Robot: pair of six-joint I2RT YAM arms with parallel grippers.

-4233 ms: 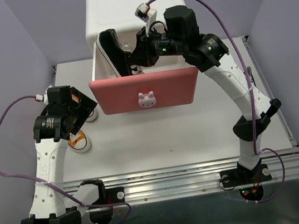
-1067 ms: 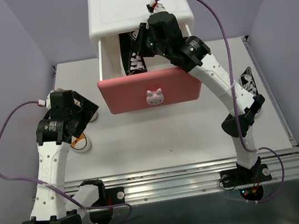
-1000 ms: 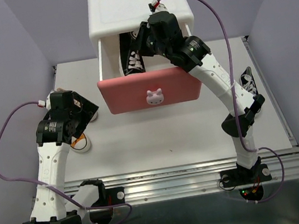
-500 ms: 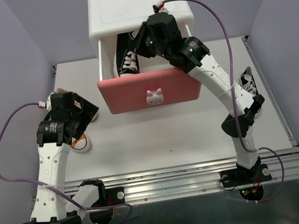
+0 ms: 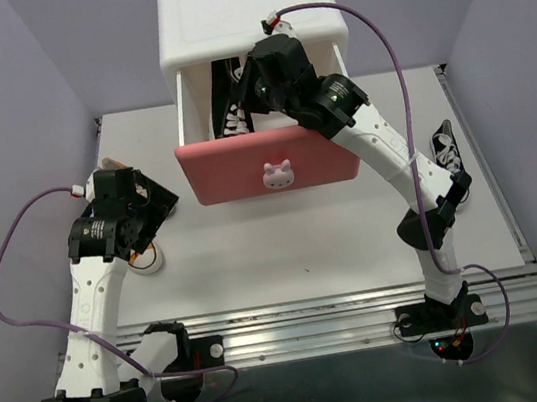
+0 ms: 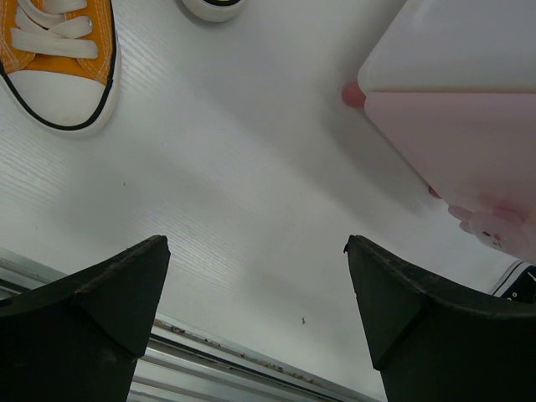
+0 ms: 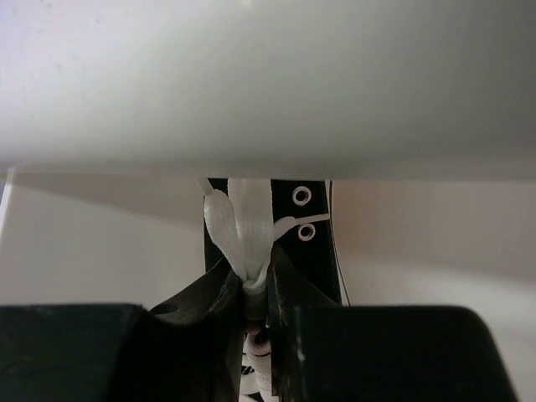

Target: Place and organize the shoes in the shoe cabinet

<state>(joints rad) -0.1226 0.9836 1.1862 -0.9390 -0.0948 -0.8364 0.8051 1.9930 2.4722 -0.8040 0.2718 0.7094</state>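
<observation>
The white shoe cabinet (image 5: 245, 7) stands at the back with its deeper pink upper drawer (image 5: 268, 161) pulled out. My right gripper (image 5: 244, 93) reaches into that drawer. It is shut on the tongue and laces of a black shoe (image 5: 228, 111) (image 7: 311, 239) and holds it at the drawer's left side under the cabinet top. In the right wrist view my right gripper (image 7: 255, 297) pinches the white lace. The other black shoe (image 5: 443, 148) lies at the table's right. An orange shoe (image 5: 143, 259) (image 6: 59, 50) lies under my left arm. My left gripper (image 6: 258, 322) is open and empty above the table.
A second shoe's white toe (image 6: 213, 7) shows at the top edge of the left wrist view. The pink drawer front (image 6: 469, 151) juts over the table to the right of my left gripper. A metal rail (image 5: 317, 325) runs along the table's near edge.
My right gripper has carried the black shoe from above the drawer down into its left side and pushed it back under the cabinet top. The left arm has barely moved.
</observation>
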